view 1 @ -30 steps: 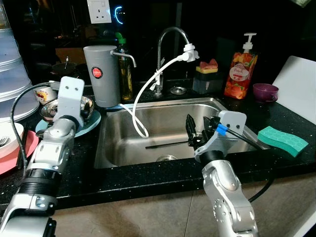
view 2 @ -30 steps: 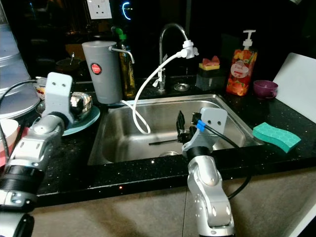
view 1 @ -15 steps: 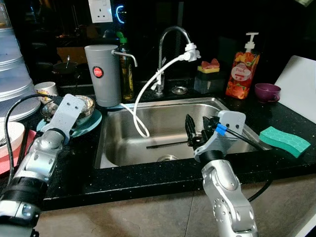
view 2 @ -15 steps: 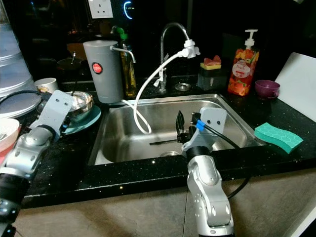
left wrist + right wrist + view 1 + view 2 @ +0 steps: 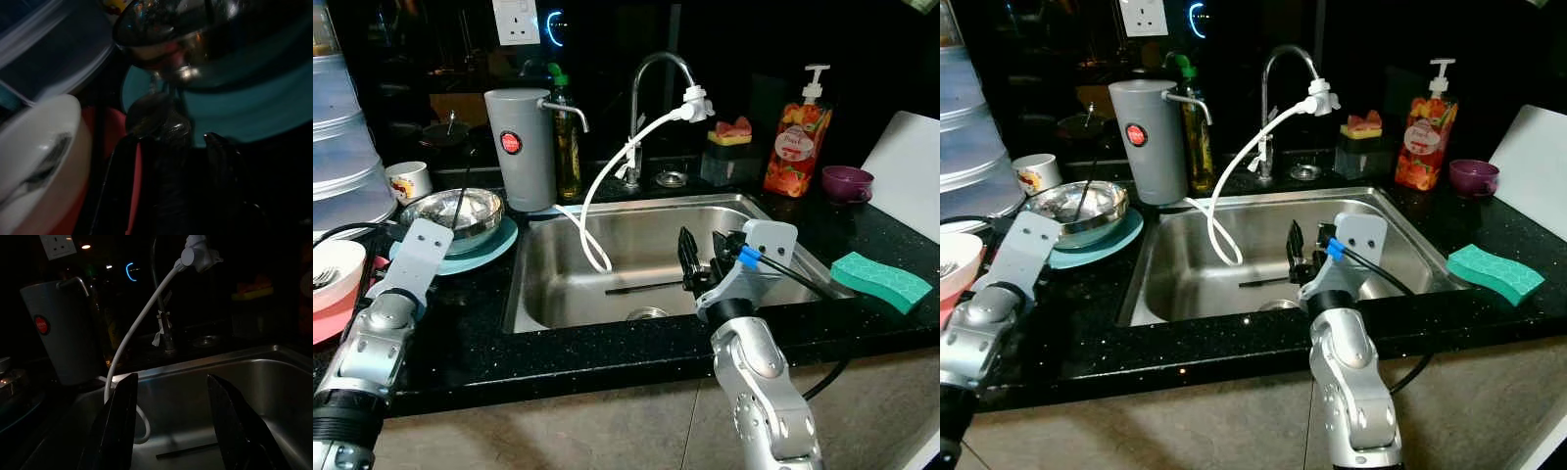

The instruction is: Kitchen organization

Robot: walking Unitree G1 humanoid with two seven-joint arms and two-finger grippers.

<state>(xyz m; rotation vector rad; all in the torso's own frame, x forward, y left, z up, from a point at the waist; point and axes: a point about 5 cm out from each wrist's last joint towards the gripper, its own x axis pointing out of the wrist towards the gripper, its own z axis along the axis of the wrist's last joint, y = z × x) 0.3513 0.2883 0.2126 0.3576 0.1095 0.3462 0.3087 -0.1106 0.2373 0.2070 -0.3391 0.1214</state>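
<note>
Right gripper (image 5: 697, 259) hovers over the sink (image 5: 636, 220), fingers spread wide, empty. Left gripper (image 5: 171, 147) near the steel bowl (image 5: 460, 209) left of the sink; spread unclear. Likely reaching stage; next, move the left gripper by the white and steel bowls.

I see a black, speckled surface (image 5: 607, 357) around a bare steel sink (image 5: 773, 230). At ten o'clock from the basin, a shiny steel bowl (image 5: 460, 211) sits on a teal plate (image 5: 494, 250); beside it are a white bowl (image 5: 335, 269) on a red plate (image 5: 333, 318). The grey water filter (image 5: 519, 147) carries a red round badge. A white hose (image 5: 607, 186) hangs from the chrome faucet (image 5: 651, 69). At two o'clock stand an orange-red soap bottle (image 5: 796, 147) with a white pump and a purple cup (image 5: 847, 183). At three o'clock lies a teal-green sponge (image 5: 881, 279) with a hexagon pattern. My right end effector (image 5: 700, 262) has black fingers and a blue clip.
</note>
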